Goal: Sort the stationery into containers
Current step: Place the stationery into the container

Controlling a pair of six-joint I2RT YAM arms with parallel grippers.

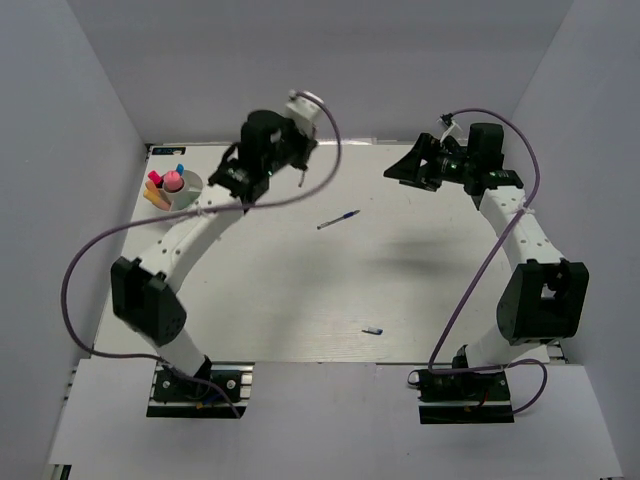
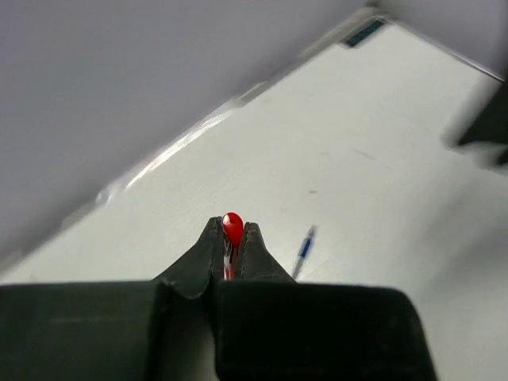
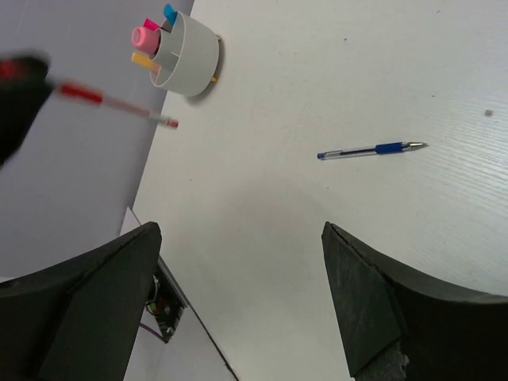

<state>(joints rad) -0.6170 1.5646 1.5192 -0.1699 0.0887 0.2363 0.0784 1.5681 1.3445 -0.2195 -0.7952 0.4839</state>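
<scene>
My left gripper (image 1: 224, 180) is shut on a thin red pen (image 2: 231, 228) and holds it in the air well to the right of the white bowl (image 1: 192, 200). The right wrist view shows that pen (image 3: 111, 101) sticking out from the blurred left gripper (image 3: 17, 94). The bowl holds a pink round-topped stick (image 1: 172, 181) and pink, orange and blue markers. A blue pen (image 1: 338, 220) lies on the table at mid-back; it also shows in the left wrist view (image 2: 304, 250) and in the right wrist view (image 3: 373, 149). My right gripper (image 1: 397, 170) is open and empty, raised at the back right.
A small blue-grey piece (image 1: 372, 330) lies near the table's front edge. Grey walls close in the table on the left, back and right. Purple cables loop over both arms.
</scene>
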